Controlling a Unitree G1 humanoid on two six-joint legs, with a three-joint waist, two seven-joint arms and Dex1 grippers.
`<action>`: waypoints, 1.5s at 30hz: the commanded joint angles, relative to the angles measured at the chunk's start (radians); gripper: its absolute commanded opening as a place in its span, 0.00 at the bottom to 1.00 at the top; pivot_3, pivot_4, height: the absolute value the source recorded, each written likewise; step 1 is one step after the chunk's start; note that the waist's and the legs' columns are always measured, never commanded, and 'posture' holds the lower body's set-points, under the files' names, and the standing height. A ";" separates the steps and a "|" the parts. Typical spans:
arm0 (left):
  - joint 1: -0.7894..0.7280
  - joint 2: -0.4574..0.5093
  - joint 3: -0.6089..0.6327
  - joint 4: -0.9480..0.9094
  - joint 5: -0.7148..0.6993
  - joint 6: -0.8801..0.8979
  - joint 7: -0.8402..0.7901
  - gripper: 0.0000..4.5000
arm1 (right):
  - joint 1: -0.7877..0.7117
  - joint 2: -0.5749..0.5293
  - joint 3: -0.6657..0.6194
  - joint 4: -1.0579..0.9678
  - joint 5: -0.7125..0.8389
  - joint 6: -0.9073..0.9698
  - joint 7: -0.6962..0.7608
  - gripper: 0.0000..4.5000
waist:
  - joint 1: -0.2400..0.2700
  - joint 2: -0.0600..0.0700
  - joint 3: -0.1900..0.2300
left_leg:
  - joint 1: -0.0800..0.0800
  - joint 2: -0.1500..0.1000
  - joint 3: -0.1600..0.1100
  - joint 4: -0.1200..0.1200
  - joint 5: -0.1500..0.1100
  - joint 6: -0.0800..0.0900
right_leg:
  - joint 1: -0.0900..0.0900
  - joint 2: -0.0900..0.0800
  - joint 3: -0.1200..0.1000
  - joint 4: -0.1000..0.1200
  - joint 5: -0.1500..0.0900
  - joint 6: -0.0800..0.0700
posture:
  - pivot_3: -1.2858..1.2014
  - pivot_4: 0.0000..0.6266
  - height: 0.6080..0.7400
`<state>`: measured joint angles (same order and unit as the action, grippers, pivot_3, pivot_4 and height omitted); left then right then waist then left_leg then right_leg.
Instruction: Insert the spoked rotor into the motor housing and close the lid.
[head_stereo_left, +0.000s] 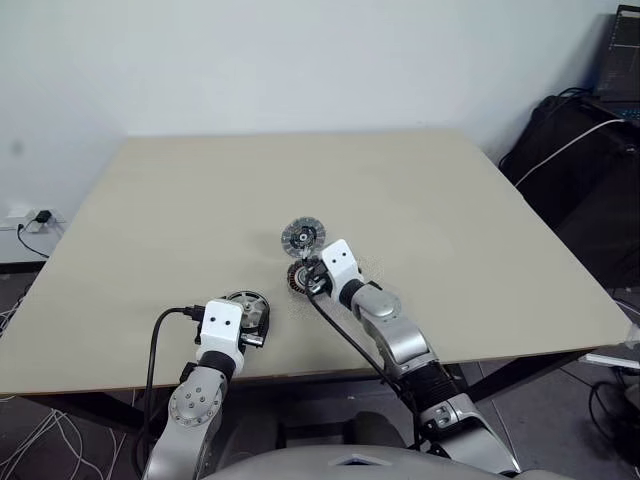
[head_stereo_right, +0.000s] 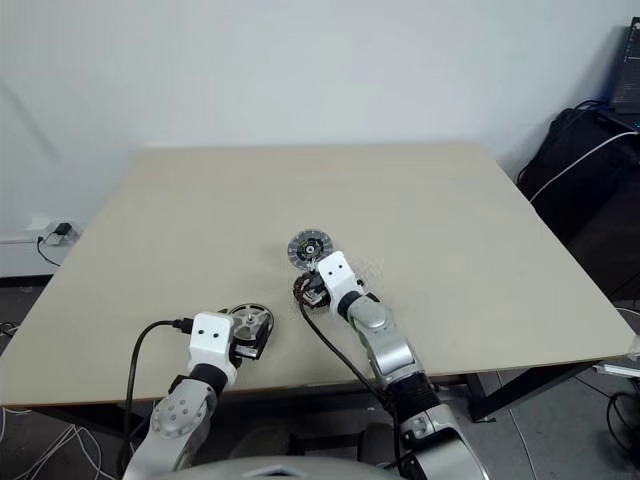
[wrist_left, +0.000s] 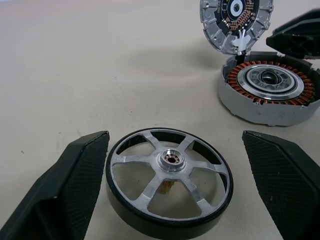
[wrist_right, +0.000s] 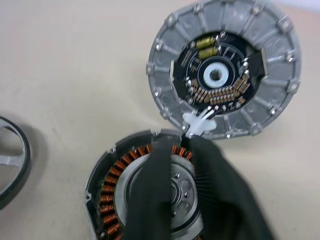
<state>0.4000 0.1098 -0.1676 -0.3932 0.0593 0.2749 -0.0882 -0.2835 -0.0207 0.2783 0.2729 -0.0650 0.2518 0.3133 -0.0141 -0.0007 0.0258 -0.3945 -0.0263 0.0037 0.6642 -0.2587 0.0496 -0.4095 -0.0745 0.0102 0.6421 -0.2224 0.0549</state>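
Observation:
The spoked rotor (wrist_left: 171, 161), a silvery wheel with a dark rim, lies flat on the table between the fingers of my left gripper (wrist_left: 175, 136), which is open and not touching it. Beyond and to the right sits the motor housing (wrist_left: 270, 82), its copper windings showing. The lid (wrist_left: 235, 20) stands tilted open at the housing's far edge, its circuit-board face toward me. My right gripper (wrist_right: 175, 142) is slightly open and closing, its fingers lying over the housing (wrist_right: 112, 192) with tips near the lid's (wrist_right: 225, 65) white link. Nothing shows between them.
The work sits near the front middle of a beige table (head_stereo_left: 420, 190). A black cable (head_stereo_left: 155, 345) runs from my left wrist past the table's front edge. Dark bags (head_stereo_left: 580, 170) stand off the right side.

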 joint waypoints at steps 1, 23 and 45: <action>-0.014 -0.005 -0.001 -0.010 0.002 -0.024 0.002 1.00 | -0.045 0.020 0.002 0.019 -0.013 0.003 -0.019 0.01 | 0.000 0.000 0.000 | 0.000 0.000 0.000 0.000 0.000 0.000 | 0.000 0.000 0.000 0.000 0.000 0.000 | 0.52 0.00 1.00; -0.014 -0.010 0.004 -0.012 0.005 -0.029 0.009 1.00 | -0.111 0.034 -0.007 0.171 -0.034 0.001 -0.035 0.01 | -0.007 0.000 0.000 | 0.000 0.000 0.000 0.000 0.000 0.000 | 0.000 0.000 0.000 0.000 0.000 0.000 | 0.52 0.00 1.00; 0.073 -0.133 0.169 -0.047 -0.176 -0.139 0.063 1.00 | 0.109 -0.071 -0.018 -0.246 0.026 0.006 0.068 0.01 | 0.000 0.000 0.000 | 0.000 0.000 0.000 -0.002 0.000 -0.001 | -0.001 -0.004 0.000 -0.001 0.000 0.000 | 0.52 0.00 1.00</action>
<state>0.4704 -0.0067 -0.0046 -0.4078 -0.0630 0.1328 -0.0108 -0.1766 -0.0915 0.2683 0.1000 -0.0538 0.2462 0.3724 -0.0136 -0.0004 0.0256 -0.3947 -0.0259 0.0036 0.6628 -0.2589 0.0492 -0.4100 -0.0781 0.0103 0.6412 -0.2227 0.0547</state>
